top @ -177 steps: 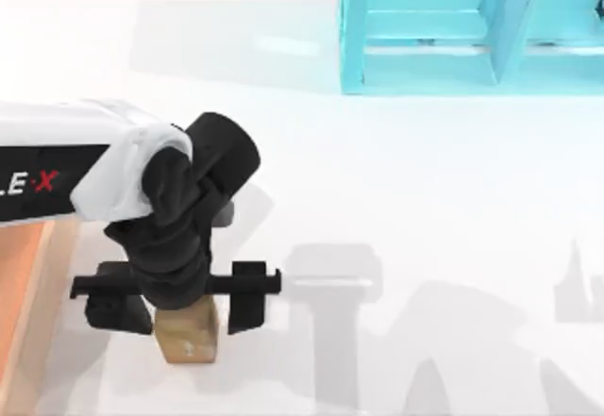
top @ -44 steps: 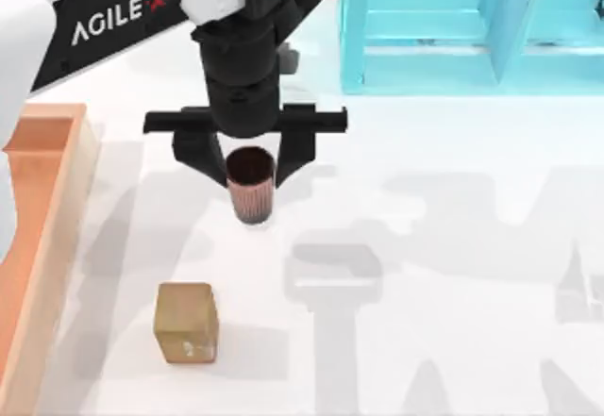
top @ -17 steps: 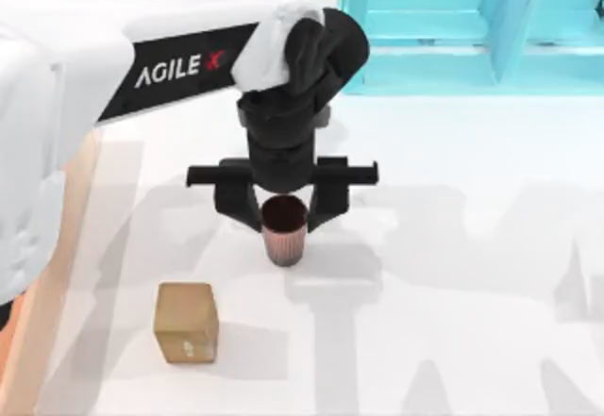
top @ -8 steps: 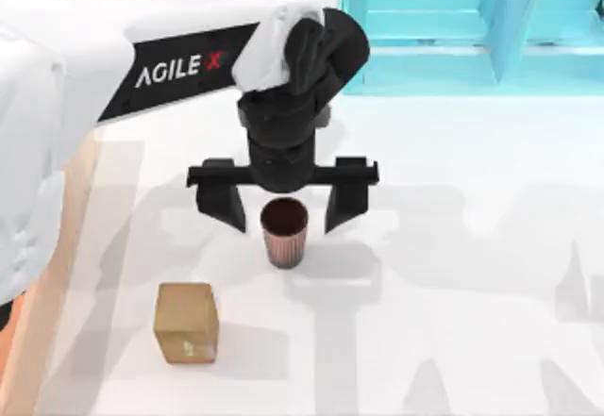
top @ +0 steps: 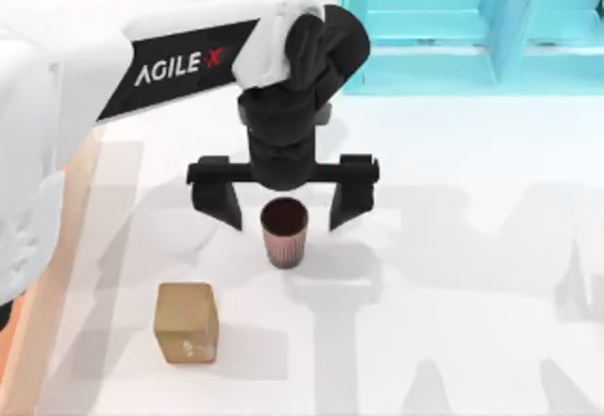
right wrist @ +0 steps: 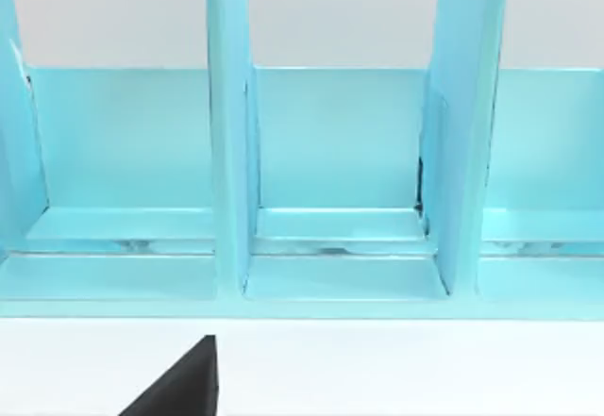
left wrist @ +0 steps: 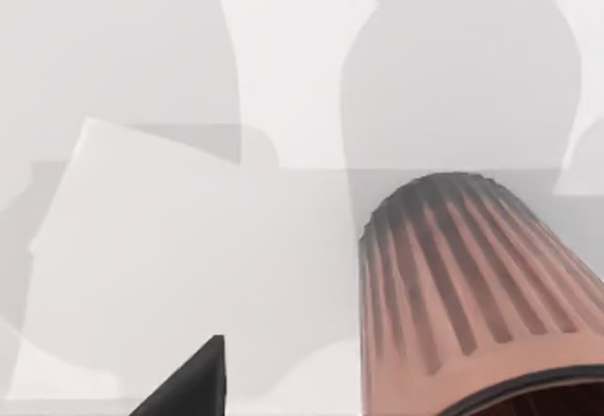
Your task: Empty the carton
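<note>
- Since half a second ago, the left gripper [top: 284, 207] has spread its fingers a little wider, and the gap on either side of the ribbed cup [top: 284, 232] has grown; a second ago those fingers were closed on the cup's rim.
- Now the left gripper hangs over the middle of the table [top: 472, 274], wide open and holding nothing, one black finger on each side of the cup and neither touching it.
- Seen from above, the cup stands upright on the white surface, with a dark inside and a reddish-brown ribbed wall.
- From the left wrist, the cup's ribbed side [left wrist: 462, 284] rises close to the camera, and one dark fingertip [left wrist: 193, 383] shows apart from it over bare tabletop.
- Nearer the front edge and to the left of the cup sits a small tan-brown cube block [top: 187, 322], well apart from both the cup and the gripper, in the same spot as in the earlier pictures.
- At the table's far left edge, a strip of the carton [top: 52, 274] shows as a pale tan wall, mostly covered by the white left arm [top: 57, 86]; its inside cannot be seen.
- Along the back right of the table stands the turquoise shelf unit [top: 425, 53], upright.
- From the right wrist, that shelf unit [right wrist: 340, 152] faces the camera with its upright dividers, and a dark fingertip of the right gripper [right wrist: 184, 383] shows in front of it; whether that gripper is open or closed cannot be told.
</note>
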Robot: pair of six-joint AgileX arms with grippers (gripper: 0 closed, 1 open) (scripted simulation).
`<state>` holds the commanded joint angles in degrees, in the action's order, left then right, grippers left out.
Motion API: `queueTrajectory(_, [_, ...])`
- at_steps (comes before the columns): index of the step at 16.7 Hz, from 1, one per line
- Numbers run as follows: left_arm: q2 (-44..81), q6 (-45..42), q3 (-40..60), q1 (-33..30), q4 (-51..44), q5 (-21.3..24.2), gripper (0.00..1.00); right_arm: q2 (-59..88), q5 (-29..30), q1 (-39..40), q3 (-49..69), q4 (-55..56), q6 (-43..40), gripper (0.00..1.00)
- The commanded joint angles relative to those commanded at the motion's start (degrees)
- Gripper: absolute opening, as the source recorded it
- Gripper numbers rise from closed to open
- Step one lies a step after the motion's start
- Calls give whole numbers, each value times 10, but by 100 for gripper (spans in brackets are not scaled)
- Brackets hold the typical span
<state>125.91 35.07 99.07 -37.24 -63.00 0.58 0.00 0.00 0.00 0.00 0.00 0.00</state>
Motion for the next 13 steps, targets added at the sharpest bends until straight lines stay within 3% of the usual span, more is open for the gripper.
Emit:
queueTrajectory(9, [-11,2,169,-1,-180,0,100,0,0,0,0,0,0,100])
queueTrajectory(13, [-13,2,198,-2,-211,0,100,0,0,0,0,0,0,100])
